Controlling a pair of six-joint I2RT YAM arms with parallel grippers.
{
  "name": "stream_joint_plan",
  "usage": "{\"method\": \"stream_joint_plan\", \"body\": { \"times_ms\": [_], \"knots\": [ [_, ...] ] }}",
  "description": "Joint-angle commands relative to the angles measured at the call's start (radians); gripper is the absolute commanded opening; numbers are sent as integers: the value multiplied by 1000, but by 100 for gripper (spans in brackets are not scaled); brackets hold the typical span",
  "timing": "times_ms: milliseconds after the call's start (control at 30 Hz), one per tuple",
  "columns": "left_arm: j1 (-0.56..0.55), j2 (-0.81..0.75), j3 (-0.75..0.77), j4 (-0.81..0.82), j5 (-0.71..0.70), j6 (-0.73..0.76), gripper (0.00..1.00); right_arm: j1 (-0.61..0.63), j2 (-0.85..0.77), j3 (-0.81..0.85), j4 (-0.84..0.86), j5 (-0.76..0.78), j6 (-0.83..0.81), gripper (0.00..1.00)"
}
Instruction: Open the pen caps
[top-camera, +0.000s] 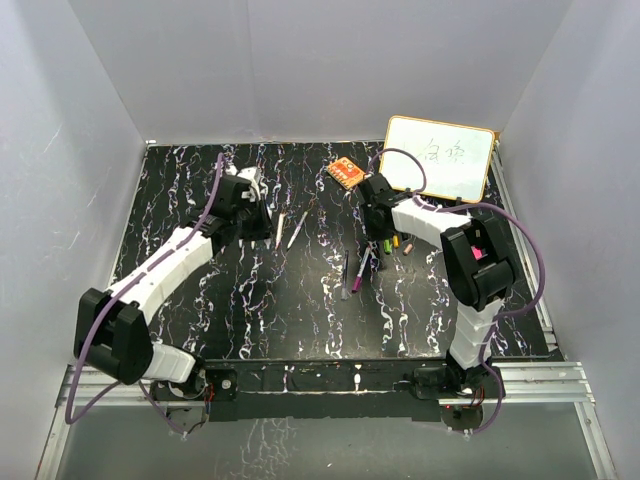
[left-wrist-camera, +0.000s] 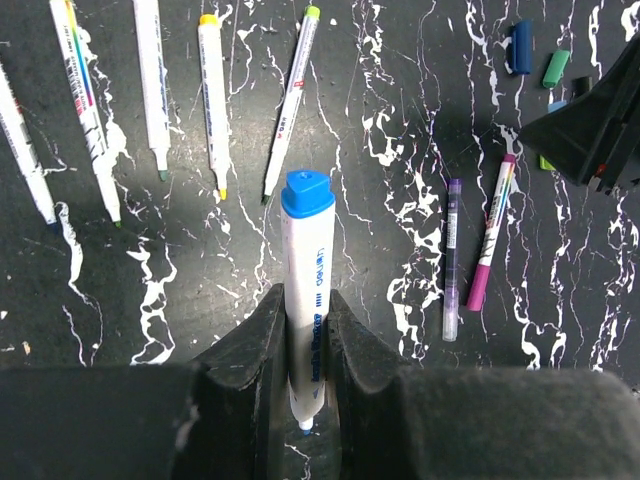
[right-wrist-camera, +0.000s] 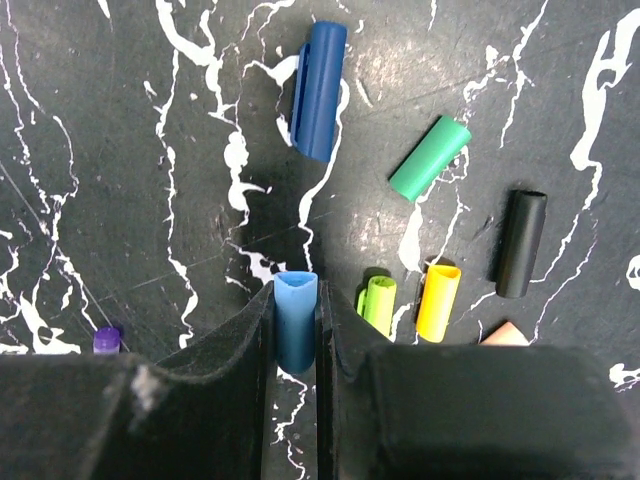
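The black marbled table (top-camera: 300, 320) has a whiteboard (top-camera: 440, 158) at its far right. The left gripper (left-wrist-camera: 305, 305) pinches a white marker (left-wrist-camera: 306, 250) partway along its barrel; its blue far end may be a plug rather than a cap. The right gripper (right-wrist-camera: 295, 300) is clamped on a light blue cap (right-wrist-camera: 295, 335), close to the loose caps: dark blue (right-wrist-camera: 320, 90), green (right-wrist-camera: 430, 158), black (right-wrist-camera: 521, 243), yellow (right-wrist-camera: 438, 302) and lime (right-wrist-camera: 377, 305).

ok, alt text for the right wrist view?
The right jaws are shut on a light blue cap over the black marbled table. Loose on it lie a dark blue cap, a green cap, a black cap, a yellow cap and a lime cap.
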Motion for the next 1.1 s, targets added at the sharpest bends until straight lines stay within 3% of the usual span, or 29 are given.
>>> {"method": "stream_joint_plan", "body": {
  "times_ms": [0, 167, 700, 1067],
  "knots": [
    [-1, 55, 69, -55, 58, 45, 0, -15, 20, 59, 9, 20, -13, 0],
    [-1, 128, 119, -101, 80, 78, 0, -23, 38, 66, 7, 6, -16, 1],
    [-29, 332, 240, -141, 115, 122, 0, -32, 44, 72, 3, -31, -25, 29],
    [-142, 557, 451, -222, 12, 157, 0, -37, -69, 40, 68, -32, -17, 33]
  ]
}}
